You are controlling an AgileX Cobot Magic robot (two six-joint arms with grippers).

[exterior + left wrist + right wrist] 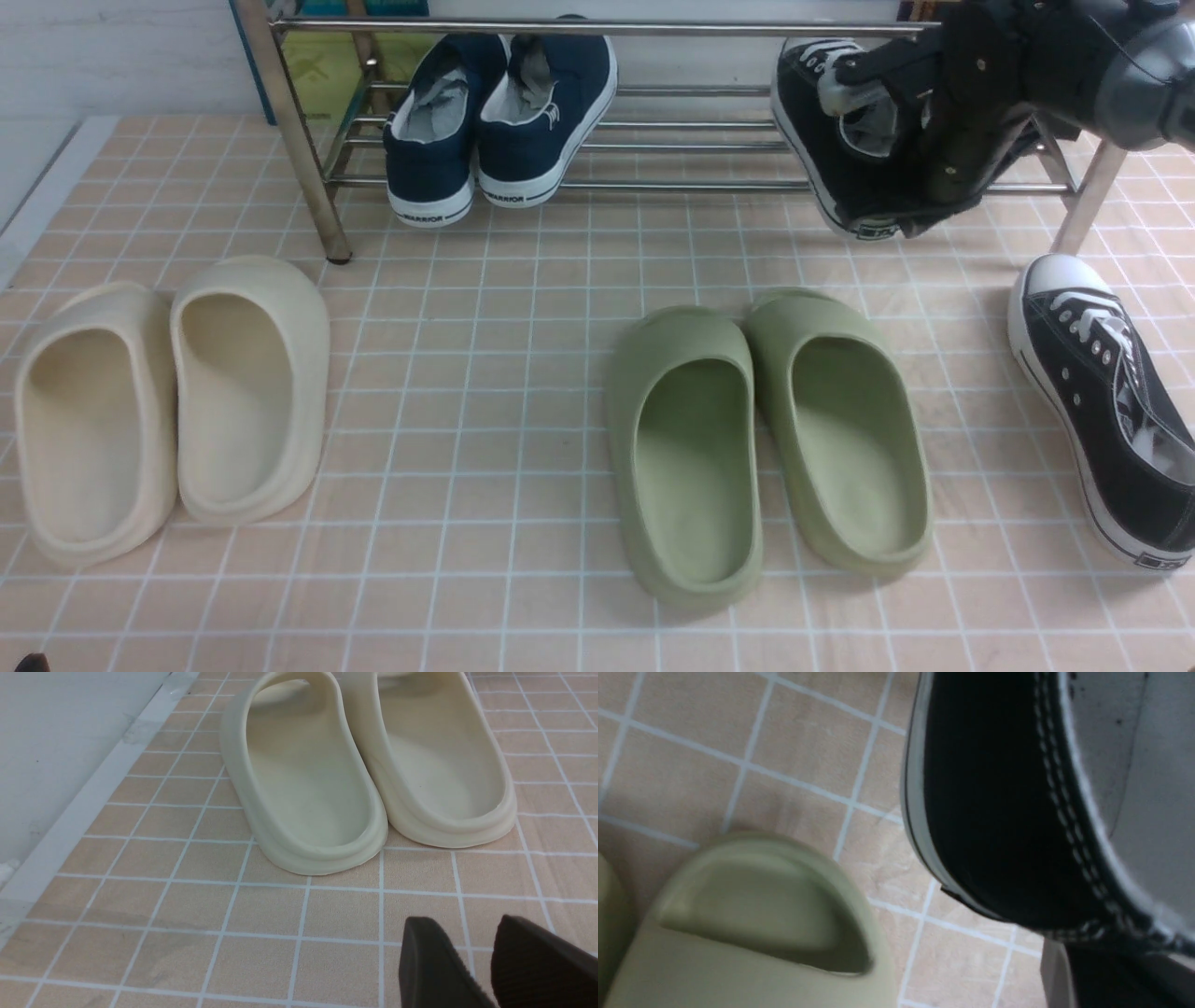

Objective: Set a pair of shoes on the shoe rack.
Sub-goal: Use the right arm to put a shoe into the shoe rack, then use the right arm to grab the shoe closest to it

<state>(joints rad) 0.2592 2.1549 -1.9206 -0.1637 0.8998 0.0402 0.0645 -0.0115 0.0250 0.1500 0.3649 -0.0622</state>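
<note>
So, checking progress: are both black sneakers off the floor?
No, one black sneaker lies on the floor; the right gripper holds the other sneaker at the shoe rack.

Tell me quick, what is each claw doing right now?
Left claw: open, holding nothing.
Right claw: shut on a black sneaker at the shoe rack.

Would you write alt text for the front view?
The right gripper holds a black canvas sneaker at the right end of the chrome shoe rack. Navy sneakers sit on the rack; the twin sneaker, olive foam slippers and cream slippers lie on the floor.
</note>
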